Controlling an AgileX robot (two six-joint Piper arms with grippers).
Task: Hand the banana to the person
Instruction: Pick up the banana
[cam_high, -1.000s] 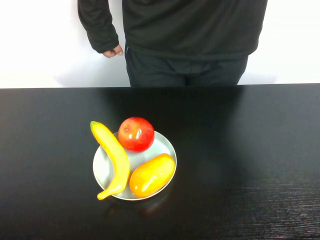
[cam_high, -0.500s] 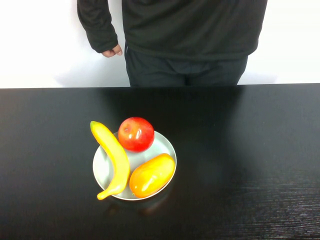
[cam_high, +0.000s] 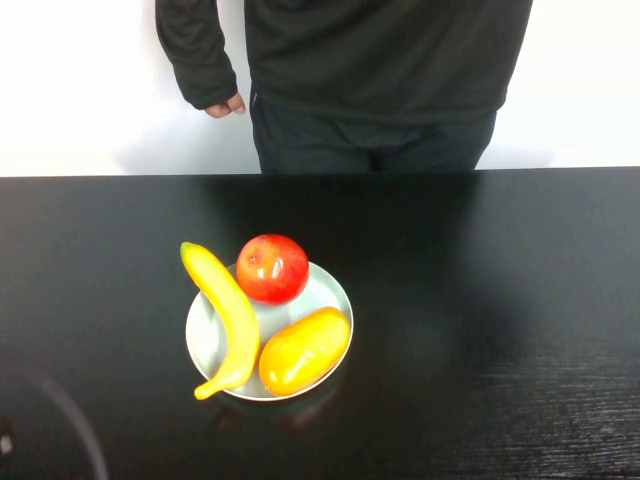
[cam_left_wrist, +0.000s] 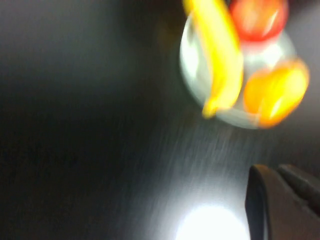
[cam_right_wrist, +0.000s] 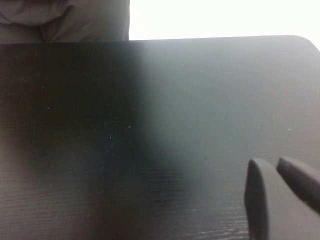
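Note:
The banana lies along the left rim of a pale plate, stem end toward me, greenish tip at the far end. It shows blurred in the left wrist view. The person stands behind the table's far edge, one bare hand hanging at the side. My left gripper is over the bare table, short of the plate on my side and apart from the banana, fingers together and empty. In the high view only a faint blur of it shows at the bottom left corner. My right gripper hovers over bare table, fingers together and empty.
A red apple and a stout yellow-orange fruit share the plate, both touching the banana's right side. The black table stretches wide to the right. The person's clothing shows beyond the far edge in the right wrist view.
A faint blur of my left arm has come into the bottom left corner of the high view. The fruit and plate have not moved; the person has barely shifted.

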